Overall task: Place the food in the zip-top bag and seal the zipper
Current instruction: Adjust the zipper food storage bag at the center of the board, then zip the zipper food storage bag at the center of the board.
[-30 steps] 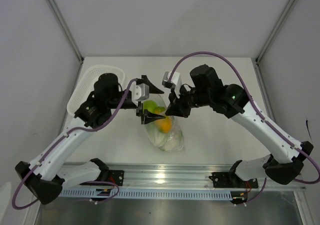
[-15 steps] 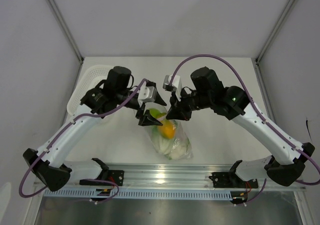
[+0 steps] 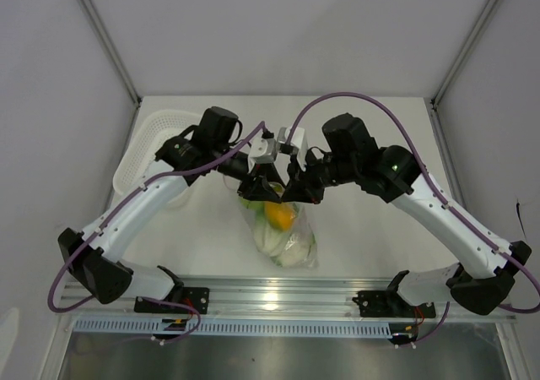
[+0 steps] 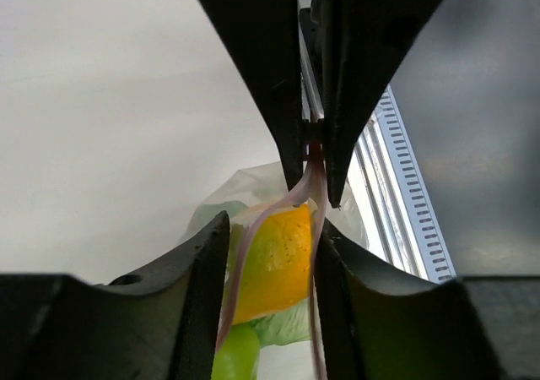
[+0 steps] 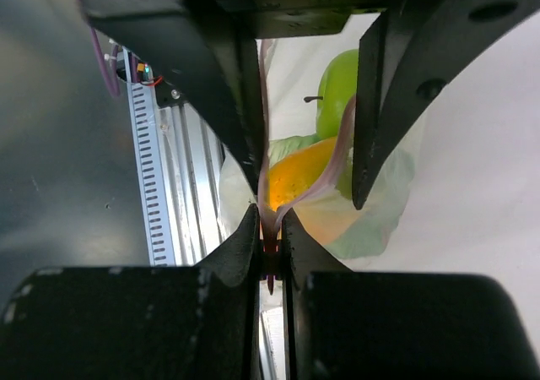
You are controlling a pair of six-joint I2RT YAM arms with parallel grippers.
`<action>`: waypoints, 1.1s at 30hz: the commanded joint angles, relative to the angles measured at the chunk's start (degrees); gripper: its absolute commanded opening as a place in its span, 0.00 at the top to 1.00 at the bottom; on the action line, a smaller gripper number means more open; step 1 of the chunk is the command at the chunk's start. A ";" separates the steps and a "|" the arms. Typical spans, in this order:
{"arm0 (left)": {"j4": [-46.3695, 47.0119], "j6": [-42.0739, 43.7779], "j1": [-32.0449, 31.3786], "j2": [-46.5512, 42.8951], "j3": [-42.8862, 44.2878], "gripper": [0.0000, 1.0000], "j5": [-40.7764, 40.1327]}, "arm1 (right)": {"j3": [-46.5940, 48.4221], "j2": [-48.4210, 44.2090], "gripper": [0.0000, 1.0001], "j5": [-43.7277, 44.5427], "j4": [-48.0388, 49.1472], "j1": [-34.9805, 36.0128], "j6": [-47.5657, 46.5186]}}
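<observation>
The zip-top bag hangs over the middle of the table with the food inside: an orange fruit, a green apple and a leafy cabbage. Its pink zipper gapes in a loop over the fruit. My right gripper is shut on one end of the zipper and holds the mouth up. My left gripper straddles the mouth. One strip runs along each of its fingers, and the jaws are half narrowed and still apart.
A white mesh basket stands at the left edge, behind the left arm. A metal rail runs along the near edge under both arm bases. Grey walls enclose the table on the left, back and right.
My left gripper dropped a little and turned at the bag's mouth and its jaws narrowed around the zipper. The right gripper kept its pinch, and the bag shifted a little.
</observation>
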 commanded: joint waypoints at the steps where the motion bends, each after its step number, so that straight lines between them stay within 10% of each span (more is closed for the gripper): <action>1: -3.08 1.27 0.15 1.52 2.29 0.56 -1.09 | 1.53 -2.42 1.00 -0.84 3.74 -0.08 -0.46; 11: 2.62 -5.49 0.15 -4.72 -5.26 0.65 -1.63 | -0.14 -3.21 1.00 -0.22 5.41 -1.93 -0.28; 15: 4.38 -7.78 0.15 -5.95 -7.64 0.99 -2.67 | -0.67 -3.13 1.00 -0.48 6.11 -2.54 -0.11; 21: 8.15 -14.54 0.15 -7.18 -9.75 0.99 -10.13 | -2.51 -3.74 0.99 2.51 9.44 -3.25 2.26; 25: 13.16 -21.13 0.24 -9.46 -12.73 0.99 -14.27 | -6.54 -5.14 0.37 2.33 13.74 -4.48 6.56; 28: 17.64 -28.85 0.33 -11.66 -15.20 0.99 -19.53 | -10.84 -7.51 0.12 3.30 17.26 -5.18 10.34; 33: 23.60 -32.92 0.33 -14.73 -19.66 0.99 -18.59 | -19.56 -12.52 0.01 2.25 24.73 -6.23 14.56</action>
